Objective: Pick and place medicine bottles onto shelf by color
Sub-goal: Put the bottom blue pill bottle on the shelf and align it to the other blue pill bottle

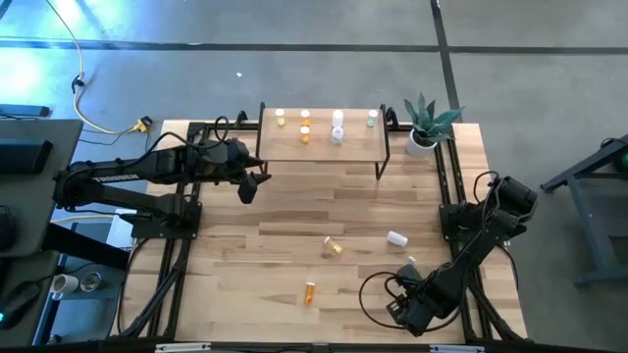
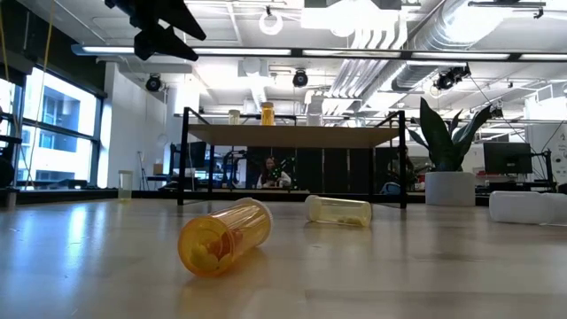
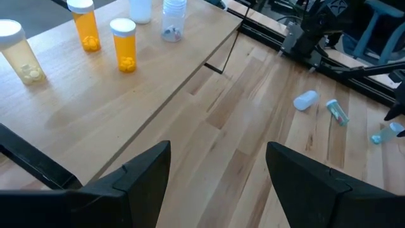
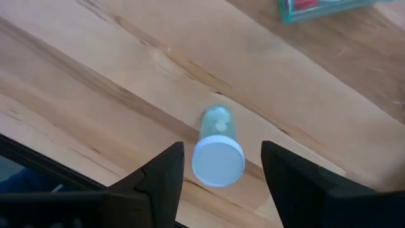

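Overhead, the shelf (image 1: 324,147) stands at the table's twelve o'clock edge, a potted plant (image 1: 425,123) at about one o'clock. Bottles already on the shelf sit grouped by hue: yellow bottle (image 3: 19,54) at the left end, two orange bottles (image 3: 124,44) next, two white bottles (image 1: 338,126) after them, one greenish bottle (image 1: 372,119) at the right end; the spacing appears to reserve a zone per colour.

The left gripper (image 3: 218,174), jaws spread and empty, hovers near the shelf's left front corner, at roughly ten o'clock on the table, holding nothing.

The right gripper (image 4: 218,171), jaws likewise parted, hangs low over the table at about five o'clock. Between its fingers stands a clear greenish bottle (image 4: 217,147), white cap toward the camera; the fingers flank it without touching, presumably lined up for a grasp across the cap end. A second teal-tinted bottle (image 4: 323,7) lies near it.

Three more bottles rest on the tabletop, all tipped over: an orange bottle on its side (image 2: 223,237) at six o'clock, a pale yellow bottle (image 2: 339,210) near centre, a white one (image 1: 396,238) toward four o'clock. The sort looks about half done.
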Controlling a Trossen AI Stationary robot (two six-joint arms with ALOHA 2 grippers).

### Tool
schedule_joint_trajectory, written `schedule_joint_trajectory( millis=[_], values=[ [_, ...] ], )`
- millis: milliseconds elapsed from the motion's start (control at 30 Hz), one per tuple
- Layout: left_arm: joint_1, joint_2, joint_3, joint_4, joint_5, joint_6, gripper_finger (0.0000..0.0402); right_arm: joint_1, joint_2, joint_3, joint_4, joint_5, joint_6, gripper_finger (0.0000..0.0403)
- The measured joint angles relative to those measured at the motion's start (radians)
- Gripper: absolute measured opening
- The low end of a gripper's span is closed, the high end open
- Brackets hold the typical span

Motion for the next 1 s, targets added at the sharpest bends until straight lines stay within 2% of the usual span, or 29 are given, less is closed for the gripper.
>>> schedule_joint_trajectory(
  millis=[133,567,833,1000],
  values=[
    [0.000,0.000,0.000,0.000,0.000,0.000,0.0248,0.000,0.000,0.000,0.001,-0.001,0.003,0.0196],
    [0.000,0.000,0.000,0.000,0.000,0.000,0.0248,-0.001,0.000,0.000,0.001,-0.010,0.007,0.0116],
    [0.000,0.000,0.000,0.001,0.000,0.002,0.0248,-0.009,-0.001,0.022,0.000,-0.039,-0.001,0.0109],
    [0.000,0.000,0.000,0.001,0.000,0.002,0.0248,-0.045,-0.001,0.056,-0.006,-0.037,-0.061,0.0109]
  ],
)
